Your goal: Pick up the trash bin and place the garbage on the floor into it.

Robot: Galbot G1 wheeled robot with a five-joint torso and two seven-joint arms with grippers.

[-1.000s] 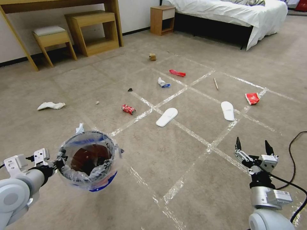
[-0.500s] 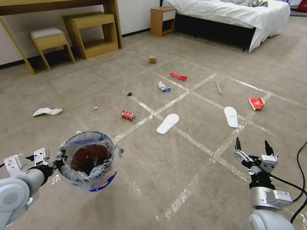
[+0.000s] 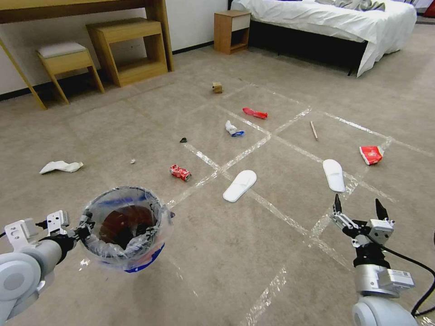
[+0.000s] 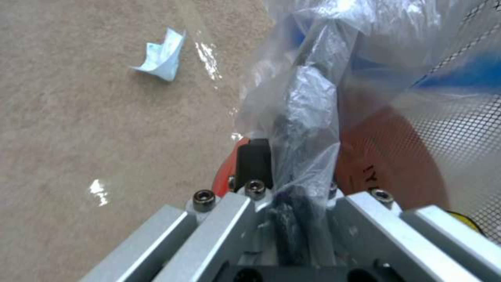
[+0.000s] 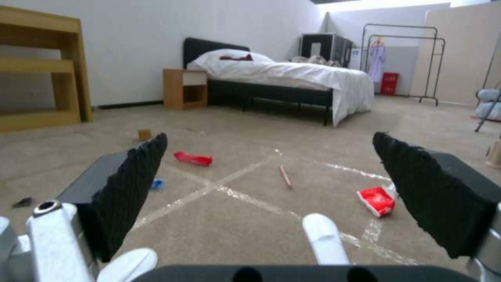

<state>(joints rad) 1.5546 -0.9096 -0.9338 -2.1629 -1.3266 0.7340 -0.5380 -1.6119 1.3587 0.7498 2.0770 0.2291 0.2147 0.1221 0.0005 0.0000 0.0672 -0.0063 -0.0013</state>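
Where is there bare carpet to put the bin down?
Bare floor lies between the trash bin, held by the left gripper, and the open right gripper. Farther out it's crowded: red can, two slippers.

The crinkled bag (image 4: 308, 102) hides the left claw (image 4: 284, 184) fingertips at the trash bin (image 3: 124, 226) rim.

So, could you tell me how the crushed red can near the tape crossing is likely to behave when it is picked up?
The crushed red can looks dented and small, so it is probably light and may deform further. Lying on its side on the floor, it could roll or skid if nudged.
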